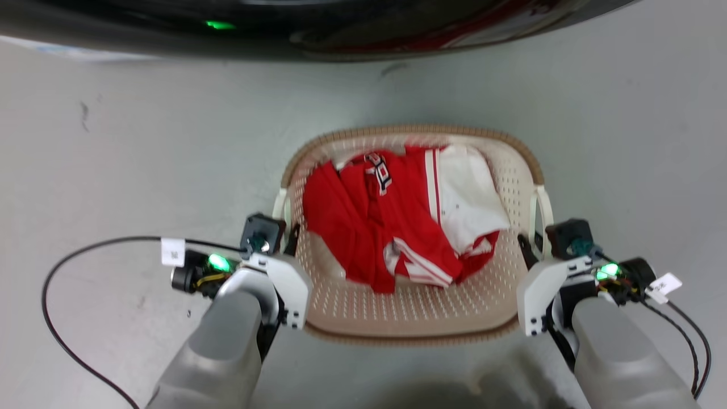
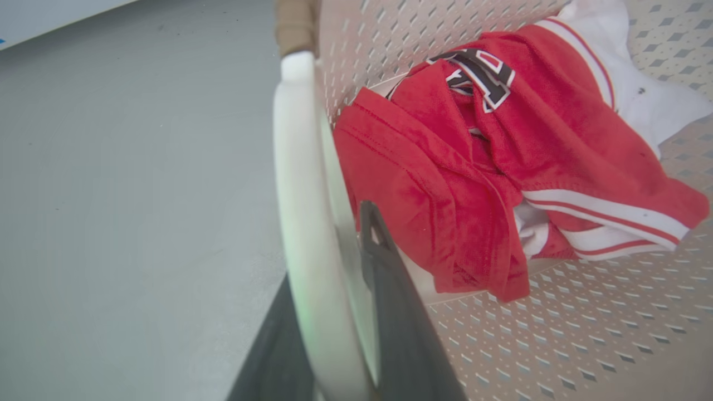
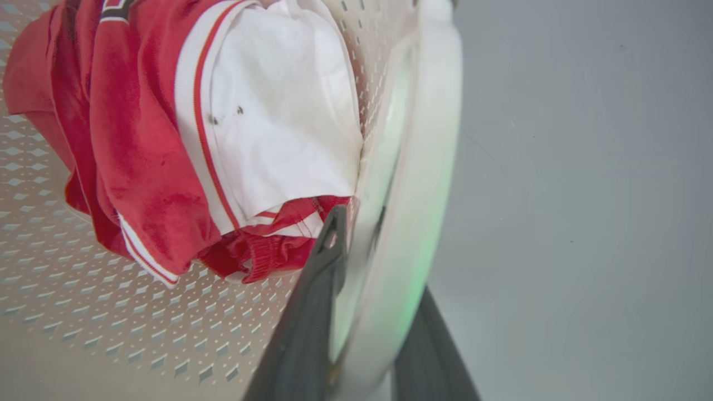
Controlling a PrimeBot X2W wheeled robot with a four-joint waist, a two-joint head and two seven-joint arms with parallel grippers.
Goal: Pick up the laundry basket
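Note:
The laundry basket (image 1: 409,132), cream perforated plastic with a brown woven rim, sits on the grey floor in the middle of the head view. It holds a red garment (image 1: 369,227) and a white one (image 1: 468,199). My left gripper (image 1: 288,236) is at the basket's left side handle (image 2: 295,167). In the left wrist view its gripper (image 2: 328,262) has one dark finger on each side of the white bar, shut on it. My right gripper (image 1: 528,244) holds the right side handle (image 3: 434,139) the same way, fingers (image 3: 328,262) closed around the bar.
A dark rounded machine front (image 1: 341,28) with a green light spans the top of the head view. Black cables loop in the air beside the left arm (image 1: 57,284) and the right arm (image 1: 696,341). Bare grey floor (image 1: 142,142) surrounds the basket.

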